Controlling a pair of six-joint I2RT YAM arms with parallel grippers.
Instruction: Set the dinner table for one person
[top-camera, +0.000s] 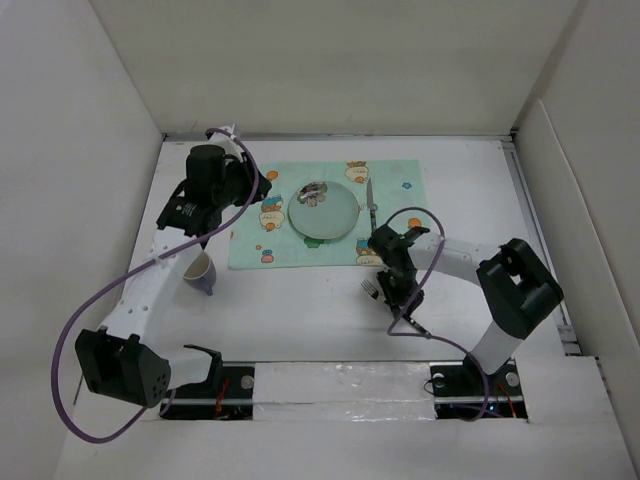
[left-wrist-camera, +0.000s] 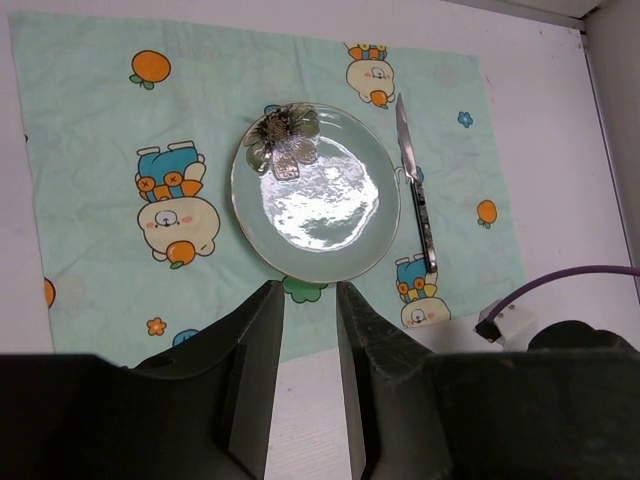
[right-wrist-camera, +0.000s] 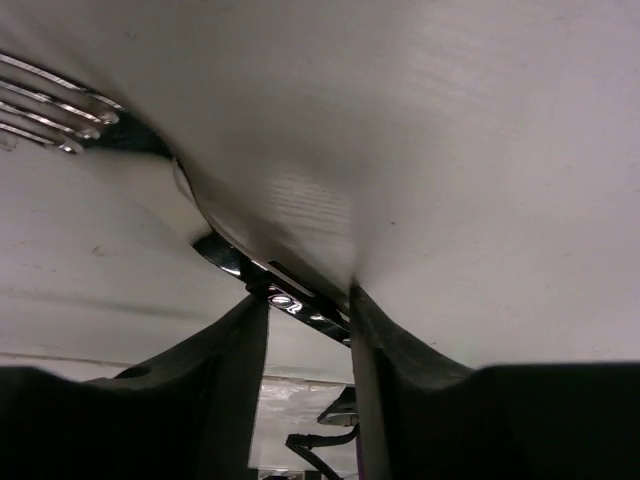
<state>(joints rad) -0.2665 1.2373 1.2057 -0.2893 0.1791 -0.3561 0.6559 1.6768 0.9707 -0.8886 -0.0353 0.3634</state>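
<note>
Fork (top-camera: 371, 288) between right jaws

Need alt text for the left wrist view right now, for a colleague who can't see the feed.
A pale green plate with a flower-shaped ornament near its upper-left rim sits on a mint-green cartoon placemat, a knife lying just right of it. In the foreground, the left arm's jaws stand slightly apart and empty above the placemat's near edge.
</note>
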